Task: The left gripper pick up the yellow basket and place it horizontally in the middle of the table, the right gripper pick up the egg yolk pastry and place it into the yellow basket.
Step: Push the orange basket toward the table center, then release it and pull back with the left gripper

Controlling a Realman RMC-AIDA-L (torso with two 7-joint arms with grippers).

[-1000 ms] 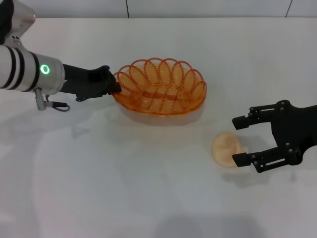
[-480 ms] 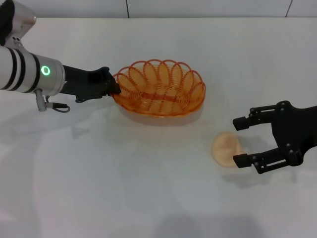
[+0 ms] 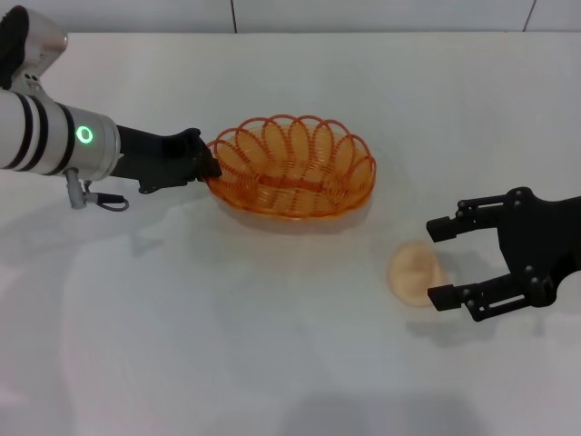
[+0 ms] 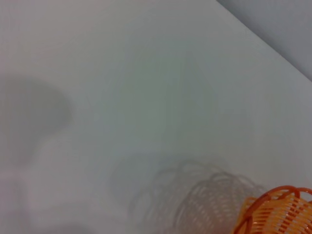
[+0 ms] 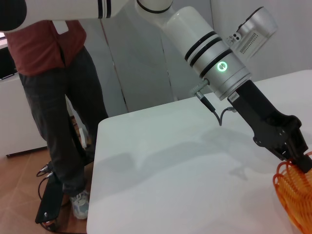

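Observation:
The yellow basket (image 3: 295, 186) lies lengthwise at the middle of the white table, low over it or resting on it; I cannot tell which. My left gripper (image 3: 207, 163) is shut on the basket's left rim. The basket's edge also shows in the left wrist view (image 4: 275, 212) and in the right wrist view (image 5: 295, 195), where the left gripper (image 5: 298, 158) pinches it. The egg yolk pastry (image 3: 413, 271) lies on the table to the basket's front right. My right gripper (image 3: 438, 262) is open, level with the pastry's right side, one finger behind it and one in front.
The white table (image 3: 272, 345) ends at a back edge (image 3: 290, 33) against a wall. In the right wrist view a person (image 5: 53, 73) stands on the floor beside the table's far corner.
The left gripper has lowered the basket toward the table and shifted it slightly; its shadow has closed up beneath it. The right gripper and pastry have not moved.

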